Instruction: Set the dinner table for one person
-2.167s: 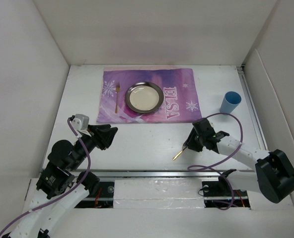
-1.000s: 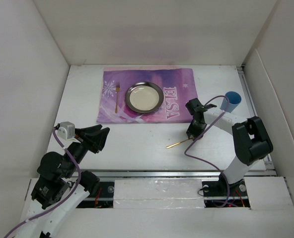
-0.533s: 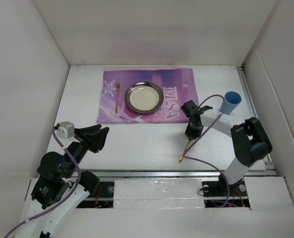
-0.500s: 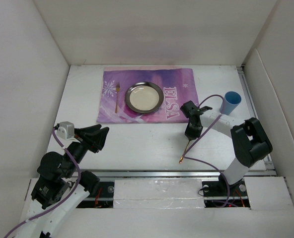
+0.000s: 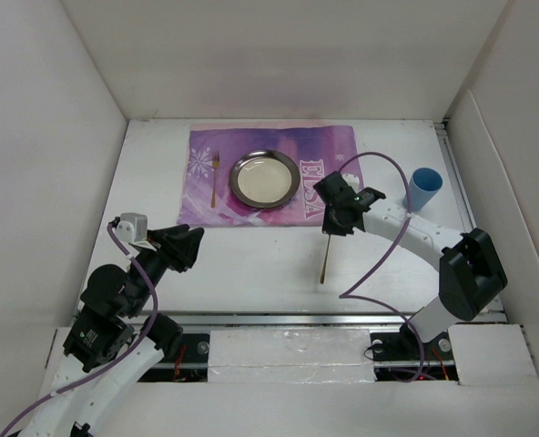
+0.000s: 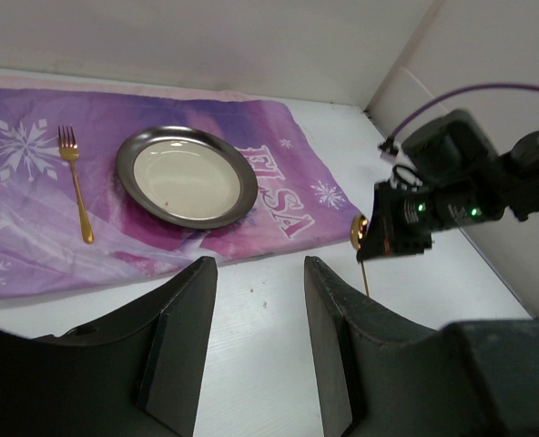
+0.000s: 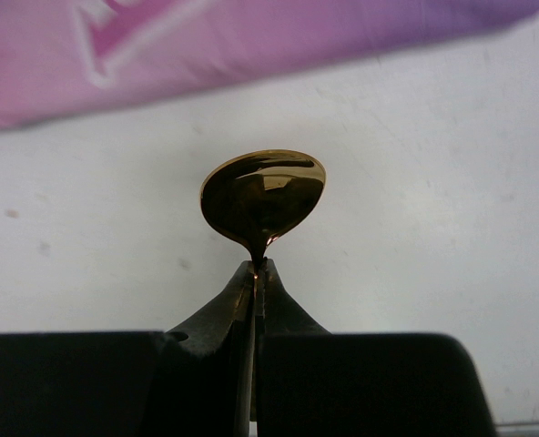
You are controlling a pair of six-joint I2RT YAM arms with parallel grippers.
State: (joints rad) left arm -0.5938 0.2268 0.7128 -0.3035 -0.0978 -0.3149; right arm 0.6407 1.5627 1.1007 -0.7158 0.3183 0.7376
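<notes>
On the white dinner table (image 5: 251, 264) lies a purple ELSA placemat (image 5: 338, 150) with a silver plate (image 5: 264, 178) and, to its left, a gold fork (image 5: 214, 177). My right gripper (image 5: 335, 221) hovers at the mat's near edge. It is shut on the neck of a gold spoon (image 5: 325, 259), whose handle points toward the near edge. In the right wrist view the spoon bowl (image 7: 263, 196) sticks out past the closed gripper (image 7: 255, 273). My left gripper (image 5: 189, 244) is open and empty over the near left of the table, and its wrist view shows the gripper (image 6: 260, 273) facing the plate (image 6: 186, 176).
A blue cup (image 5: 422, 188) stands upright on the table right of the placemat, just beyond the right arm. White walls enclose the table at the back and on both sides. The right arm's purple cable (image 5: 379, 164) arcs over the mat's right end.
The right gripper has shut on the spoon, lifted it off the table and carried it left and back to the placemat's near edge. The left arm has shifted slightly.
</notes>
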